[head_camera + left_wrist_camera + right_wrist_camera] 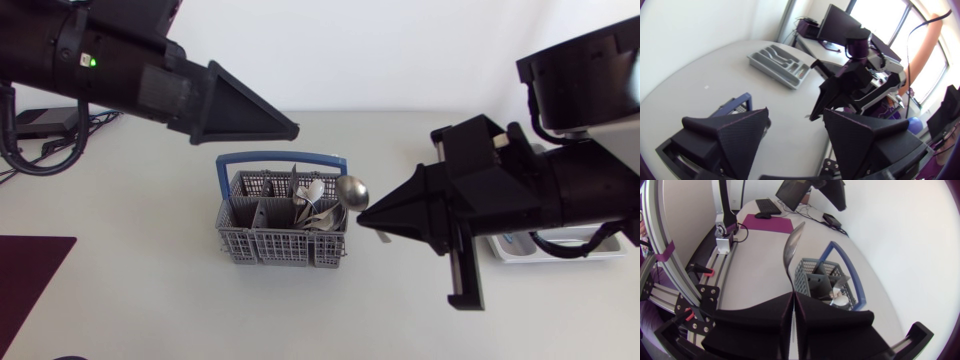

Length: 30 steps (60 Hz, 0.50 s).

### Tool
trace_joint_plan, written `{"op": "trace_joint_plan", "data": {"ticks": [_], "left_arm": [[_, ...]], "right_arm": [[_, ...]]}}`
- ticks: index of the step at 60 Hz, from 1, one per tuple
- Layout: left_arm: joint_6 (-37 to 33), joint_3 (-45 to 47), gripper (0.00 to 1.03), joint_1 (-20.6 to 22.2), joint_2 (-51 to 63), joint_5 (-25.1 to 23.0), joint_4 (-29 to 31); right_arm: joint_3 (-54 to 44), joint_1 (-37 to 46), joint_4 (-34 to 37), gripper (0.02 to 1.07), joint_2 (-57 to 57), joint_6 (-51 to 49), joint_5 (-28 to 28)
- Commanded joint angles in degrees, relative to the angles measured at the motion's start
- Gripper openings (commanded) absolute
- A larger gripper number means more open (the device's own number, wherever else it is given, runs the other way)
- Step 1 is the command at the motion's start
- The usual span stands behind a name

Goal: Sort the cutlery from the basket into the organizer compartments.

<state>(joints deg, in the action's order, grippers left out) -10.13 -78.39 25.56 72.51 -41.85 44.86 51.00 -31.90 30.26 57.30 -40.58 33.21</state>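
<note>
My left jaws and right jaws are matte black. The basket [262, 245] is grey with a fine grid pattern, and its handle [283, 158] is blue. The spoon [792, 245] is shiny silver. The organizer [780, 65] is plain light grey. The surface [150, 300] is white, and the mat [30, 275] left of the basket is dark purple.

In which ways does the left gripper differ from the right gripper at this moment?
The left gripper is open and holds nothing; the right gripper is shut on a spoon by its handle. In the head view the left gripper is beyond the blue handle of the cutlery basket, the right gripper beside that basket. Both are matte black with wedge-shaped fingers.
</note>
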Motion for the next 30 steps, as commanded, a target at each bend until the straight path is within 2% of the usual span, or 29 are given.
{"op": "trace_joint_plan", "data": {"ticks": [1,6,13,20,23,30], "left_arm": [[0.37,0.08,0.86,0.28,-0.79,5.55,-1.09],[-1.56,2.36,0.86,1.68,-0.97,13.28,-1.36],[-3.76,9.40,0.86,4.32,-2.20,22.86,-4.96],[-4.55,12.74,0.86,7.05,-2.90,27.17,-6.98],[-4.46,13.70,0.86,9.16,-2.73,30.24,-7.95],[-3.67,15.46,0.86,13.46,-1.32,34.20,-9.88]], "right_arm": [[-1.26,4.74,1.12,0.08,-1.49,-1.70,-0.60],[-2.40,10.45,1.82,0.08,-2.45,-4.69,-0.69],[-5.21,24.43,2.17,0.08,-2.72,-12.77,0.45],[-7.23,36.12,2.61,0.08,-1.93,-20.15,3.88],[-8.11,41.04,2.52,0.08,-0.78,-23.49,5.37],[-9.52,52.03,1.91,0.08,3.61,-31.67,8.89]]}}
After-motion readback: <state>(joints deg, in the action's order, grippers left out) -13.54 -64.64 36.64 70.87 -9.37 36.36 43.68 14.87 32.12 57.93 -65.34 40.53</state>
